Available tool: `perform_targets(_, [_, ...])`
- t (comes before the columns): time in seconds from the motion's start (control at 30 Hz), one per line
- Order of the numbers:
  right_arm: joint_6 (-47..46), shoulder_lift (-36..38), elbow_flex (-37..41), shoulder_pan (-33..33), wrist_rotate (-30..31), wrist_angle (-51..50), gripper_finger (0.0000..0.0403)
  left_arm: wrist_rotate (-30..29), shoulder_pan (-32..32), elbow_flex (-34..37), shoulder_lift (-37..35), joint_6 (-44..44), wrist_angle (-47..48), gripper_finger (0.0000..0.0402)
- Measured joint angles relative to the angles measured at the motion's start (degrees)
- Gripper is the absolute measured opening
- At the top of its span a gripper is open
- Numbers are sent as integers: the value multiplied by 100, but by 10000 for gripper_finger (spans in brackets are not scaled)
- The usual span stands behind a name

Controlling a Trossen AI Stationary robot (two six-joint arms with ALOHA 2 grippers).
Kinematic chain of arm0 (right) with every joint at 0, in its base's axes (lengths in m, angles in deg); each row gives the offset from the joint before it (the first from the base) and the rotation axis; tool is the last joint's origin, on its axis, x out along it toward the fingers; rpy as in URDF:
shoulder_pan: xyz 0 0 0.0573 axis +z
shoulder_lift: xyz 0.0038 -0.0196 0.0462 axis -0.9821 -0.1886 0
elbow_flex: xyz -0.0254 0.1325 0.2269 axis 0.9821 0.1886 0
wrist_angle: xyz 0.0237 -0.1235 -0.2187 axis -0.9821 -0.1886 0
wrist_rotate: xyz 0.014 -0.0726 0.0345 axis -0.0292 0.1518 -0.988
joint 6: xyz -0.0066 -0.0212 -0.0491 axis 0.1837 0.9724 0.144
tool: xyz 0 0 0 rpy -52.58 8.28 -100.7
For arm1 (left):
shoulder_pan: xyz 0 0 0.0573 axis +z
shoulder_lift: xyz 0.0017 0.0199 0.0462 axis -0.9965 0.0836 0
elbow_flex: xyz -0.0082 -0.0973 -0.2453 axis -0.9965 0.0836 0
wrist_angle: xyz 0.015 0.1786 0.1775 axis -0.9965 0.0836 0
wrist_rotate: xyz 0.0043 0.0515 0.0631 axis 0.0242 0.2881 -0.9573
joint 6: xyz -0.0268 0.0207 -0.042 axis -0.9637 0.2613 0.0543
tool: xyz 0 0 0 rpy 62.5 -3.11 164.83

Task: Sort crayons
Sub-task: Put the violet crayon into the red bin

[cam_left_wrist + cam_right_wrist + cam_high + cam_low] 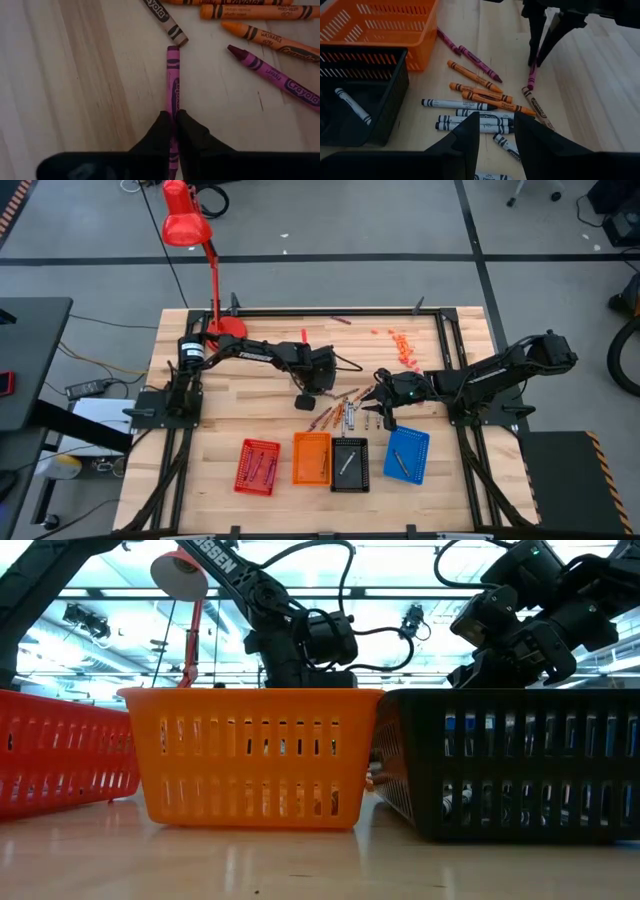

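Purple crayon (pixel 173 80) (pinched) between left gripper (pixel 174 120)

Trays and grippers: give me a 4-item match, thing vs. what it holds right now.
Column 1:
1. left gripper
2. right gripper
3. black tray
4. orange tray

Column 2:
A. a white crayon lying inside
B. nothing, fingers apart above the white crayons on the table
C. shut on a purple crayon on the table
D. no crayon visible in the part the right wrist view shows

Pairs: 1-C, 2-B, 3-A, 4-D
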Motion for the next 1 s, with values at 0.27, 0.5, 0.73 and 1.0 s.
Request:
perform_targets(0.27, [-2,0,0,0,-2,-6,125,-286,-142,8,-60,-120,10,18])
perform_targets(0.5, [-3,0,0,0,-2,-5,125,-445,-284,61,-476,-538,298,18])
perform_targets(0.73, [-10,0,0,16,-4,-35,125,-466,-597,38,-1083,-1412,757,18])
perform_targets(1.0, [-48,0,0,269,-4,-75,125,-458,-1221,28,-1837,-3438,1773,18])
